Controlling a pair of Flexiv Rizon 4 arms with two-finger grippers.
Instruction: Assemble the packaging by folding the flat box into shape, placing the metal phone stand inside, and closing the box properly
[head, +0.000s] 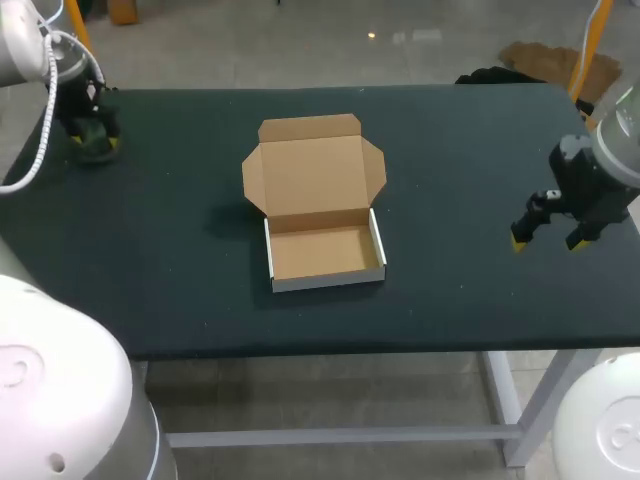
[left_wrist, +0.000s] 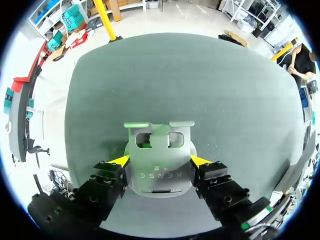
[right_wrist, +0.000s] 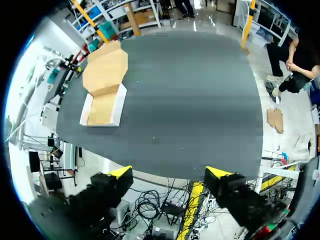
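cardboard box: folded into shape as far as i can judge. it is a shallow tray with white outer walls and a plain brown inside, standing near the middle of the table.
lid: open, lying back flat on the far side of the tray, its side flaps and front tuck flap spread out.
tray: nothing inside it. the floor shows bare in both the head view and the right wrist view.
metal phone stand: not in the box yet. it sits between my left fingers, over the far left corner of the table and well apart from the box.
stand's look: a silvery grey plate with a rounded end near my wrist, a cut-out window further up and a bent lip at the far end. it looks thin, hard and smooth, so i judge it could slip if the hold is light.
left gripper: both yellow tips press the stand's edges from two sides, so the jaws are clamped on it at about its width.
right gripper: jaws wide and holding nothing, over the right side of the table, well apart from the box.
done: the first step, folding the flat box.
left to do: carry the stand across and set it in the tray, then bring the lid over and tuck its flaps in.
progress, my estimate: roughly a third.
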